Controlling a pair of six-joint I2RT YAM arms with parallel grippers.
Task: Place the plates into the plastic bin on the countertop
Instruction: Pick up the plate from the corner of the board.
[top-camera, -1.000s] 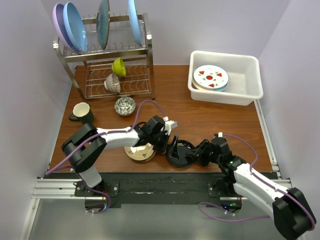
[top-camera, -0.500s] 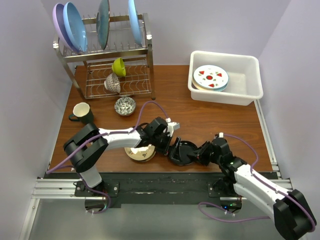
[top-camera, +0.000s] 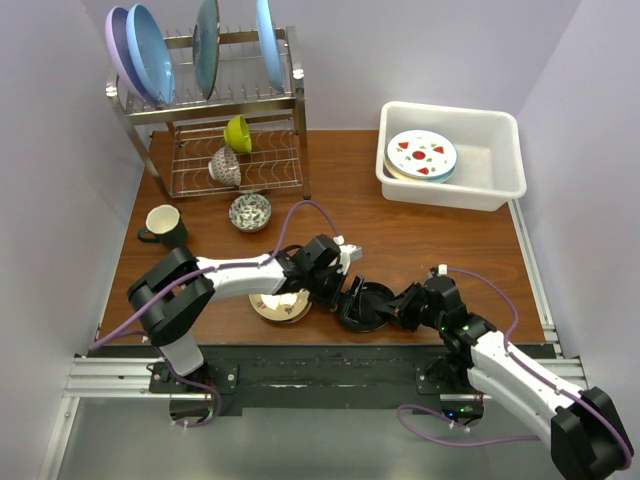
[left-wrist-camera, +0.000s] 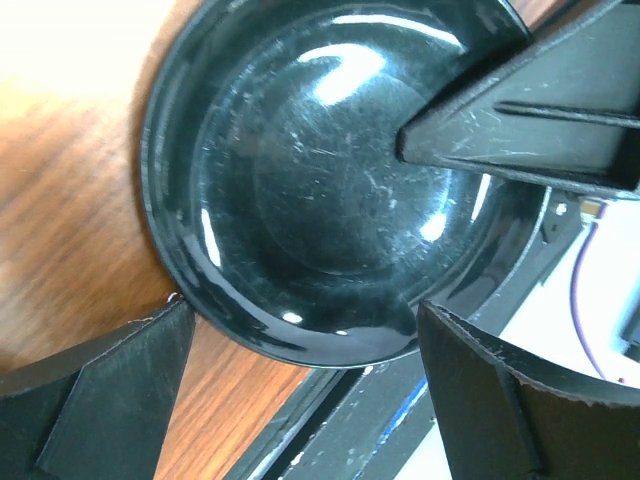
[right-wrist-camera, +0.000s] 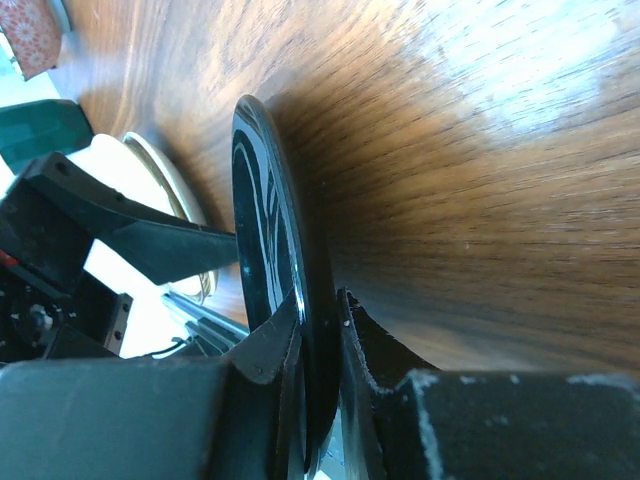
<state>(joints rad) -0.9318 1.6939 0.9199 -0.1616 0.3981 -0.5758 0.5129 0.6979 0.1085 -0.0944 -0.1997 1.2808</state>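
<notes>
The glossy black plate lies near the front edge of the wood-grain countertop. My right gripper is shut on its right rim; in the right wrist view the fingers pinch the plate edge-on. My left gripper is open at the plate's left side; in the left wrist view its jaws stand wide apart around the rim of the plate. A gold-tan plate lies just left of it. The white plastic bin at the back right holds a stack topped by a white plate with red spots.
A two-tier steel rack at the back left holds large blue and lilac plates, a lime bowl and a patterned bowl. Another patterned bowl and a dark green mug stand before it. The black front rail runs along the table edge.
My left gripper has slid a little to the right along the black plate's left rim. My right gripper has closed on the rim.
</notes>
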